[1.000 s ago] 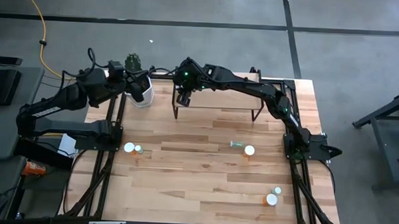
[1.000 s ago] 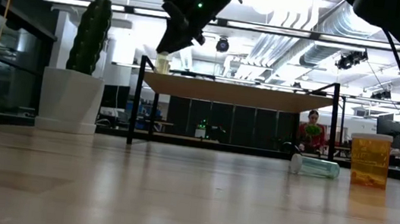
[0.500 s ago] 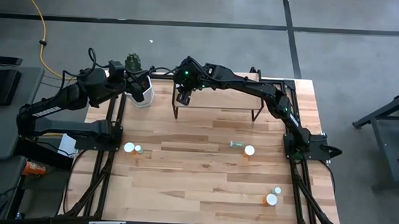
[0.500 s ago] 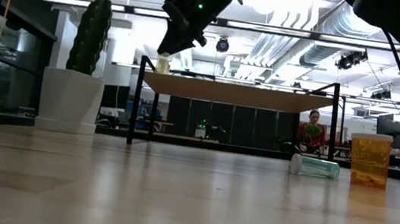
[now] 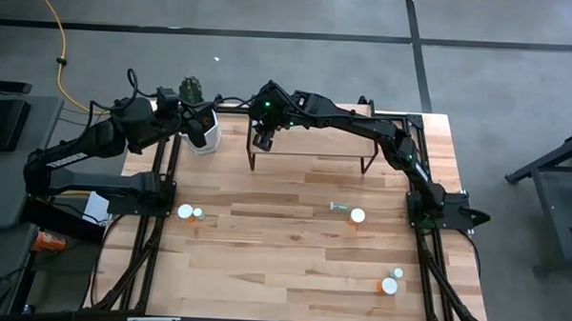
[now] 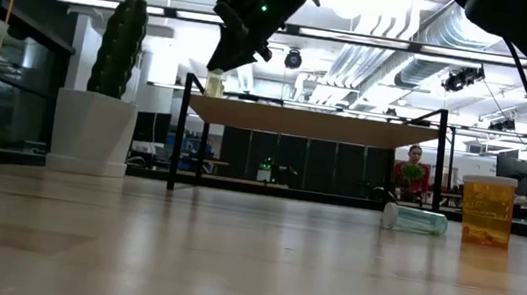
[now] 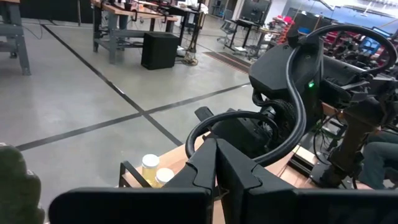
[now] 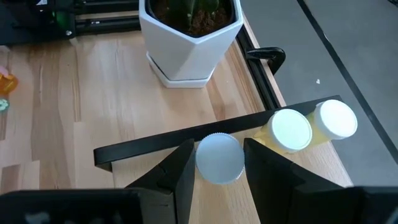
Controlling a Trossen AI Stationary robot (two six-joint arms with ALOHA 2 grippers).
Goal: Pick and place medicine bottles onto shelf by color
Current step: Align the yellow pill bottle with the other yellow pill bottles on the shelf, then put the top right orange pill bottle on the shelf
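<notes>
Setting: light-wood table [image 5: 292, 246] on a grey concrete workshop floor, with the shelf [image 5: 315, 142] along its far edge beside a white cactus pot [image 5: 203, 134]. Right gripper [image 8: 217, 163]: poised over the shelf's left end, its fingers [image 8: 180, 168] closed on either side of a white-capped medicine bottle [image 8: 219, 158]; the bottle is grasped, upright, cap toward the wrist camera, long axis vertical, at or just above the board. Adjacent, on the same corner: two yellowish bottles [image 8: 291, 132], upright and touching each other, the nearer just beside the held one. Left gripper [image 7: 214, 171]: clenched on nothing, parked near the cactus pot. Elsewhere on the table: an orange bottle [image 6: 487, 209] standing upright with a pale green bottle [image 6: 416, 219] lying on its side just beside it, axis level; a pair near the left frame [image 5: 191, 212]; another pair toward the near right corner [image 5: 391, 282]. Handling note, as a judgement: keep the bottle plumb, seat it fully on the board, and part the fingers without nudging the yellowish neighbour off the edge.
</notes>
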